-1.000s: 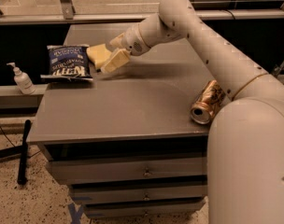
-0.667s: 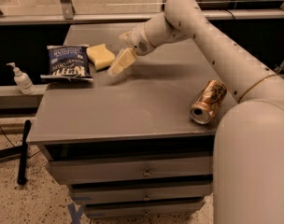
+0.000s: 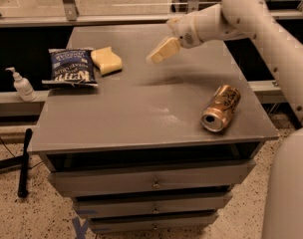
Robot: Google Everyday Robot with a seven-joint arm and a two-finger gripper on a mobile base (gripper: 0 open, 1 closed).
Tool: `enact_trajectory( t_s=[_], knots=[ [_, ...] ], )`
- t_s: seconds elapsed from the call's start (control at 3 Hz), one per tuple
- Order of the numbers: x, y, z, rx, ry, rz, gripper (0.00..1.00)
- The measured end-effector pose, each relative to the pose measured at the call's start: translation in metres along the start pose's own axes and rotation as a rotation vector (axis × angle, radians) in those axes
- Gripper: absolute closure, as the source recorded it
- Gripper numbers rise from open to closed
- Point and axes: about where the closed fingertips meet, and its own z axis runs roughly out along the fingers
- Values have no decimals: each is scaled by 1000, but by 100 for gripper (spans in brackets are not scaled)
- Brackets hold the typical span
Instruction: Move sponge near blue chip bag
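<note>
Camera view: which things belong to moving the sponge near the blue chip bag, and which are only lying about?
Job: sponge, beside the chip bag; gripper, in the air above the table, apart from the sponge.
Lying about: can, on its side; pump bottle, off the table.

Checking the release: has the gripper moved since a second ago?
Yes. The gripper has pulled right, away from the blue chip bag, leaving the sponge lying beside the bag's right edge.

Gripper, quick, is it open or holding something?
Gripper: in the air over the table, away from the sponge, holding nothing; it is open.
</note>
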Motion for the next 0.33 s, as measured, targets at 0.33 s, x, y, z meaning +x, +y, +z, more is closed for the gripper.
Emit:
enact_trajectory(
  t_s=[0.33],
  knots=[
    [5,-7,-10,25,-3,9,0]
  ],
)
